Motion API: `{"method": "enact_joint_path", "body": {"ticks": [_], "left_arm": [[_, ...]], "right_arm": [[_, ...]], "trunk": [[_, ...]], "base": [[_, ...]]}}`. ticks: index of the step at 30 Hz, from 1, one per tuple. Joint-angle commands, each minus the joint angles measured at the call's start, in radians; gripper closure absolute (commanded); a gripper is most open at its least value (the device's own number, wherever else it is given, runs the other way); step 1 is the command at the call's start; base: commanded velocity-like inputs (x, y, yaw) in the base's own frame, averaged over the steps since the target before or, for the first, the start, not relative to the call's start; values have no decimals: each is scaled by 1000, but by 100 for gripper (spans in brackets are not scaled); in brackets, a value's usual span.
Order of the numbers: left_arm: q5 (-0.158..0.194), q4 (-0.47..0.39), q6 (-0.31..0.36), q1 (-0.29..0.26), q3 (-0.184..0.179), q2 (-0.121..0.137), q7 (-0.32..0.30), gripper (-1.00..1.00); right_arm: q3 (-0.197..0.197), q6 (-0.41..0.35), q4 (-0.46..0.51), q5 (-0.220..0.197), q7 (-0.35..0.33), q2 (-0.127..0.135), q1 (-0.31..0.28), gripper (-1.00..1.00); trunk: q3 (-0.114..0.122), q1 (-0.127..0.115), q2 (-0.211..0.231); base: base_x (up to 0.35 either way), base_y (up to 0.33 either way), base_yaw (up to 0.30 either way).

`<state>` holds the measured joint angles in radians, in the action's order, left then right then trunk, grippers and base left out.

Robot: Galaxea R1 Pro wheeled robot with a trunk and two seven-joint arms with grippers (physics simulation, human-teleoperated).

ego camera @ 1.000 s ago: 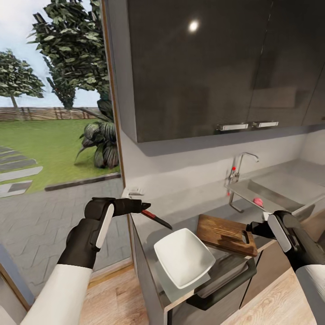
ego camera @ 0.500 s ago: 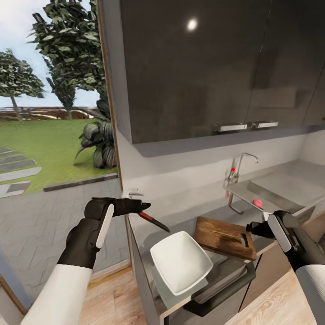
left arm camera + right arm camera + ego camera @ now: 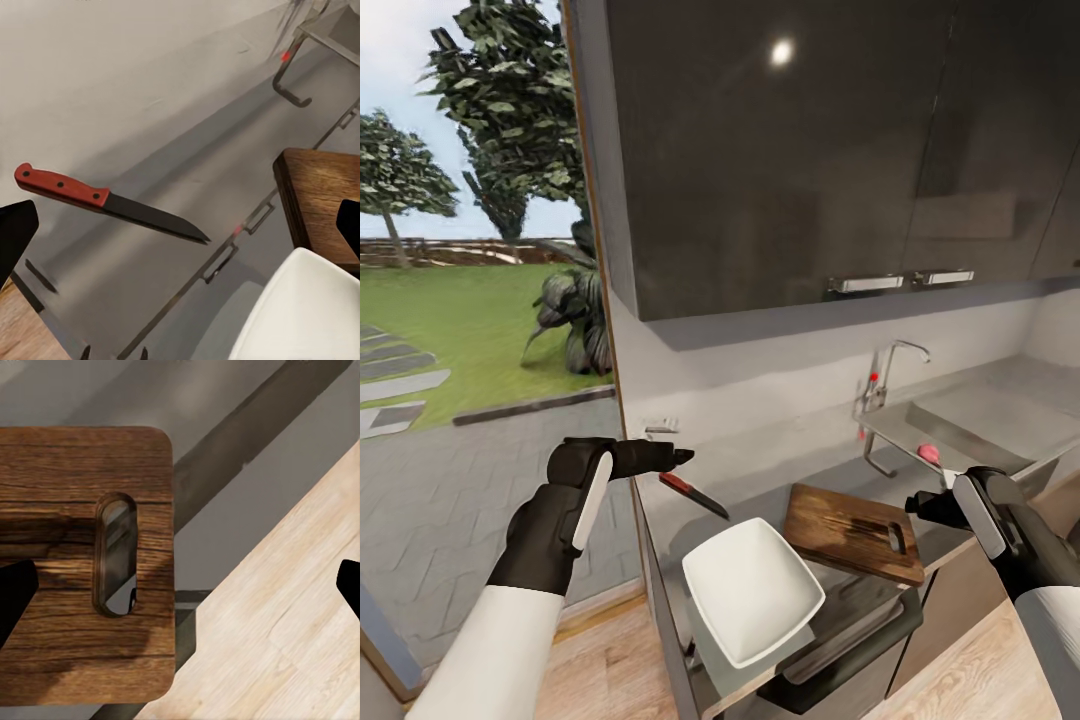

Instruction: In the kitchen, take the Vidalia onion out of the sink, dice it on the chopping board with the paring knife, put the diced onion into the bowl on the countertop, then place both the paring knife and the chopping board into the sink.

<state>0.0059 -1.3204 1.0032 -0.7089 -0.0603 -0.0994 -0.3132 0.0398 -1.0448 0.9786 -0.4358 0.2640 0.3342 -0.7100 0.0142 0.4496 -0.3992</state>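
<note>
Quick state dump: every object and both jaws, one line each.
Red-handled paring knife: flat on the grey countertop, ungripped.
Brown wooden chopping board: flat on the countertop, bare.
White square bowl: upright, empty.
Pink onion: in the grey steel sink, whole.
Chrome tap: no water visible.
Left gripper: jaws open, empty.
Right gripper: jaws open, empty.

The chopping board [image 3: 850, 520] was brown wood with dark grain. The tabletop [image 3: 202, 180] looked smooth, grey and faintly reflective. The bowl [image 3: 752, 590] was glossy white. The paring knife [image 3: 105, 201] had a dark matt blade and a riveted red handle. The sink [image 3: 970, 420] was dull grey steel.
</note>
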Motion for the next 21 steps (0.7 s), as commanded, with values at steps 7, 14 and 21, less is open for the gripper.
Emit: {"method": "enact_joint_path", "body": {"ticks": [7,14,21], "left_arm": [[0,0,5,-1,0,0,-1,-100],[0,0,5,-1,0,0,-1,-100],[0,0,5,0,0,0,-1,-100]], "right_arm": [[0,-2,1,-11,9,0,0,-100],[0,-2,1,-11,9,0,0,-100],[0,-2,1,-11,9,0,0,-100]], "trunk": [[-5,0,-1],[-10,0,-1],[-17,0,-1]], "base": [[1,-1,0],[0,0,0],[0,0,0]]}}
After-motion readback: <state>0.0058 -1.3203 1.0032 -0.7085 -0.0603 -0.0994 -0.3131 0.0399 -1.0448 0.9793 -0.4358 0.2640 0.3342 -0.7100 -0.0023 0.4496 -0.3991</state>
